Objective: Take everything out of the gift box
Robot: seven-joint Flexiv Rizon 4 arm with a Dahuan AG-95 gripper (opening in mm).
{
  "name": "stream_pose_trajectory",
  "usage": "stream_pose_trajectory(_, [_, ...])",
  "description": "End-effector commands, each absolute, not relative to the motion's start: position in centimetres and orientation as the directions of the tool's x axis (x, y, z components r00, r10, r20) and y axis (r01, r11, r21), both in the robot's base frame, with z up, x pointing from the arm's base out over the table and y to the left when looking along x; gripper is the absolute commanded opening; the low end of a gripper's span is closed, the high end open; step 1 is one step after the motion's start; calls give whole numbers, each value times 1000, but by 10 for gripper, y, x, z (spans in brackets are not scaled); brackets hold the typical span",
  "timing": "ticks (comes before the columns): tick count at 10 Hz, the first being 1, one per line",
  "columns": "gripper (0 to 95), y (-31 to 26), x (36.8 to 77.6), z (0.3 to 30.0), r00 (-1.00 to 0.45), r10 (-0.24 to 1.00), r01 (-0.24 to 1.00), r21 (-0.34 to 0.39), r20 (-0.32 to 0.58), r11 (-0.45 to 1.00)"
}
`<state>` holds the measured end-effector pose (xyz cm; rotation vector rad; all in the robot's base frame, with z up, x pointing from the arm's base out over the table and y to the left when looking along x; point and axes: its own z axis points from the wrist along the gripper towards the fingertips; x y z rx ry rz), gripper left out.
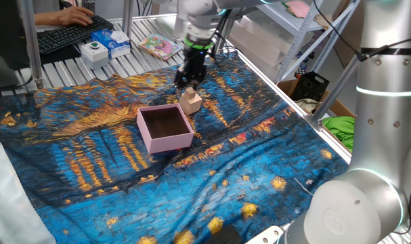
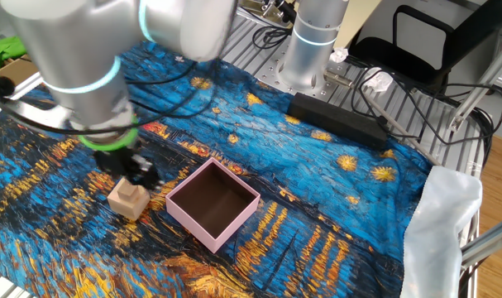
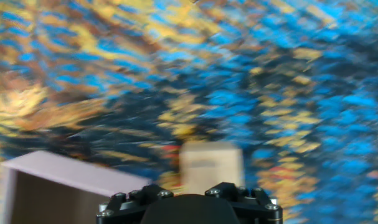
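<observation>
The hand view is blurred. From where I stand the fingers are in sight, and the gripper (image 1: 189, 83) is set open. One block (image 1: 190, 101) sits upright on the cloth (image 1: 259, 156), just beside the box (image 1: 165, 127). One box, open side up, looks bare inside; I count no second block.

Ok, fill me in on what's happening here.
The arm's gripper is right above a wooden block that sits on the painted cloth just outside the pink box. The box looks empty in both fixed views. The fingers are open and not gripping the block; the hand view is blurred.
</observation>
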<state>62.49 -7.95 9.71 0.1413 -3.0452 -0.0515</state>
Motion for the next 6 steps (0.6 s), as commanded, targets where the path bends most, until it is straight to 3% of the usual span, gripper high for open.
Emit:
stream_pose_trajectory(1, [380, 22, 580, 128, -987, -28, -25, 18, 161, 1000])
stream_pose_trajectory(3, [380, 34, 572, 135, -987, -8, -6, 13, 162, 1000])
stream_pose_trajectory(4, [570, 36, 569, 136, -987, -10, -8, 13, 162, 1000])
stream_pose_trajectory(6, [570, 39, 565, 135, -986, -19, -16, 18, 166, 1000])
